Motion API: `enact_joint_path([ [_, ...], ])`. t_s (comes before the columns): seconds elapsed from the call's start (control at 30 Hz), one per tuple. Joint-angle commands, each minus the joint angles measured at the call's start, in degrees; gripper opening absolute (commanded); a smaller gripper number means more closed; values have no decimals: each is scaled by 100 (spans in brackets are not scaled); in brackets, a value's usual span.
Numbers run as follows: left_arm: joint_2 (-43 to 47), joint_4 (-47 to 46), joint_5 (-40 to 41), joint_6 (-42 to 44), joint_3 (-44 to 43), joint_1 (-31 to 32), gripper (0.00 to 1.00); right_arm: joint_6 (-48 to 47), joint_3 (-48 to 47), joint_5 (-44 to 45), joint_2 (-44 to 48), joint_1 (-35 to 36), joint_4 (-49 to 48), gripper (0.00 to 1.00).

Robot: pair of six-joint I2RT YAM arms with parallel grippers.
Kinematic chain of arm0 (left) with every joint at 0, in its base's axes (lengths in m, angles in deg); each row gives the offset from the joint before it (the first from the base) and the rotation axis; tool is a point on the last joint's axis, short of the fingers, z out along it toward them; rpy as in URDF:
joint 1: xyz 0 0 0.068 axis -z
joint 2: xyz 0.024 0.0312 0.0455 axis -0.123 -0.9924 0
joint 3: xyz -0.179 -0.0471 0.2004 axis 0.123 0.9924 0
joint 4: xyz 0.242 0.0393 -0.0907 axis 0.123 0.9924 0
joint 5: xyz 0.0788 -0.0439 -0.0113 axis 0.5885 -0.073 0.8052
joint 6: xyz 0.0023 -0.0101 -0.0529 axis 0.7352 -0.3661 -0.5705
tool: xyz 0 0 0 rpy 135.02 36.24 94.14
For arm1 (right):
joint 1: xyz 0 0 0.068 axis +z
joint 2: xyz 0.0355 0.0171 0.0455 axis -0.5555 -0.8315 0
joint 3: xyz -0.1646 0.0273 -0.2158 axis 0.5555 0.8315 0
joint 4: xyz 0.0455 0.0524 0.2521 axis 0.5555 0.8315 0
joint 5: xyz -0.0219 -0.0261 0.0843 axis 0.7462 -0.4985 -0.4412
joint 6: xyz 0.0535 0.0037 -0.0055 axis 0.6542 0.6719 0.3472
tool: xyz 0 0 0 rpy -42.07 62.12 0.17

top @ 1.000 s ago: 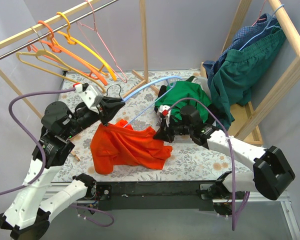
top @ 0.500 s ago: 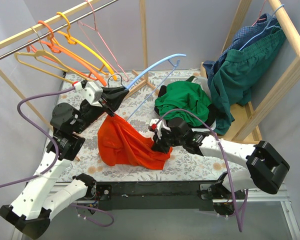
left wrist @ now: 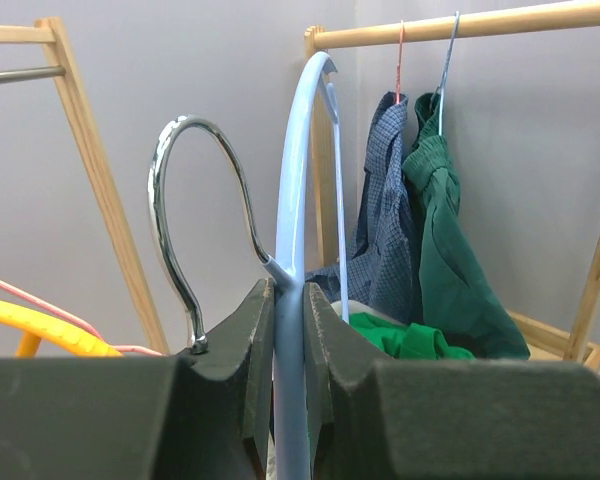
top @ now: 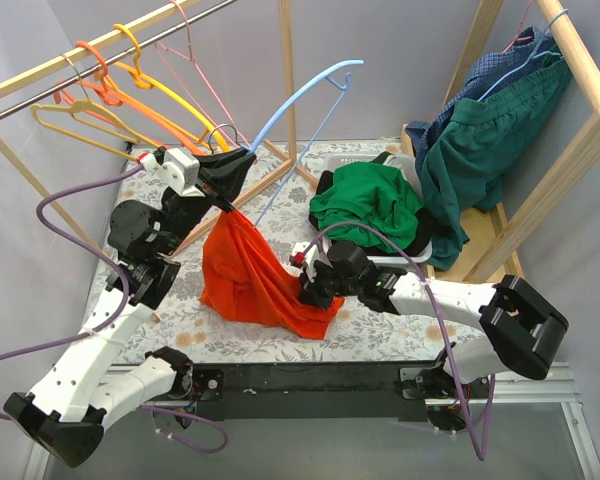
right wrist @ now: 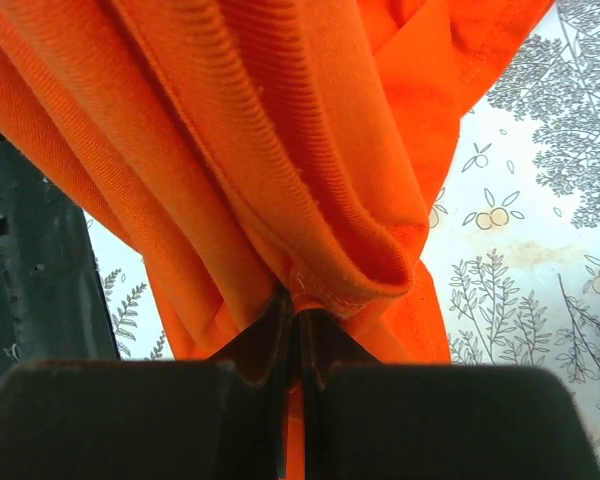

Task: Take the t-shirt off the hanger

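Clamping blue hanger (left wrist: 291,180) at neck with left gripper (left wrist: 288,298); pinching orange t-shirt (right wrist: 280,120) at hem with right gripper (right wrist: 293,312). Soft, light, limp — best gripped at the stitched hem.

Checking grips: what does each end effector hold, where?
Left end effector: blue hanger, below its hook. Right end effector: orange t-shirt, at a hem fold.

Both arms reach inward with their grippers clamped.
The left arm (top: 130,280) rears up, its gripper (left wrist: 288,300) raised high and pinched on the neck of a pale blue plastic hanger (left wrist: 288,200). The right arm (top: 450,297) lies low, stretched leftward, its gripper (right wrist: 292,325) nipping a fold of orange t-shirt (right wrist: 280,120).
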Motion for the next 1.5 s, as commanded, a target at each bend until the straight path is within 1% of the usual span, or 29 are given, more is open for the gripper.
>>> enact_joint_path([
  [0.0,106,-1254,337,60,-216,-32,0,33,9,343,145,67,707,1],
  [0.07,115,-1255,284,43,-163,-23,0,24,-122,378,337,76,927,3],
  [0.1,115,-1194,118,-1,-163,-32,0,24,-219,500,425,94,1014,22],
  [0.13,123,-976,-5,7,-172,-32,0,7,-376,545,539,94,1259,30],
  [0.17,123,-817,-128,25,-224,-32,0,-11,-474,589,810,103,1357,36],
  [0.2,132,-659,-269,-1,-233,-23,0,-37,-562,737,978,103,1419,44],
  [0.23,150,-370,-514,-10,-233,-32,0,-72,-763,808,1137,103,1480,47],
  [0.27,219,-210,-620,-10,-224,-32,0,-203,-887,870,1469,103,1699,49],
  [0.3,255,-43,-735,-28,-216,-32,0,-283,-1036,1019,1611,103,1857,52],
  [0.33,299,358,-971,-2,-216,-32,0,-362,-1229,1055,1743,103,2042,52],
  [0.4,448,765,-1226,-19,-163,-32,0,-704,-1817,1099,2095,103,2595,54],
  [0.43,509,1141,-1324,-10,-137,-32,0,-827,-2020,1090,2288,103,2763,55],
  [0.47,614,1319,-1577,-54,-93,-32,0,-1055,-2457,1038,2359,103,2938,55],
  [0.5,676,1416,-1667,-54,-6,-32,0,-1205,-2661,829,2421,103,3349,56],
  [0.53,729,1852,-1720,-72,30,-32,0,-1311,-2855,731,2517,94,3527,56],
  [0.57,791,1978,-1868,-107,100,-23,0,-1407,-3265,608,2553,103,3755,56],
  [0.6,887,2110,-1930,-98,179,-32,0,-1591,-3444,433,2579,103,4088,56],
  [0.7,1019,2602,-2194,-81,233,-32,0,-1803,-3997,361,2676,103,4407,56],
  [0.77,1029,3059,-2308,-63,145,-32,0,-1883,-4130,405,2764,103,4434,58],
  [0.8,994,3252,-2509,33,58,-23,0,-1944,-4279,396,2782,103,4452,59],
  [0.83,915,3654,-2546,51,-91,-32,0,-2066,-4359,387,2756,103,4513,59],
  [0.93,879,4131,-2740,174,-215,-23,0,-2295,-4613,422,2598,103,4662,63],
  [1.07,958,4458,-2836,332,-268,-23,0,-2594,-4790,194,2255,103,5206,65],
  [1.13,967,4633,-2967,394,-303,-32,0,-2630,-4773,168,2089,94,5313,65],
  [1.33,1020,4949,-3284,534,-365,-32,0,-2788,-4606,-34,1885,103,5357,65],
  [1.47,1011,5144,-3417,631,-391,-23,0,-2850,-4588,-79,1824,94,5357,61],
])
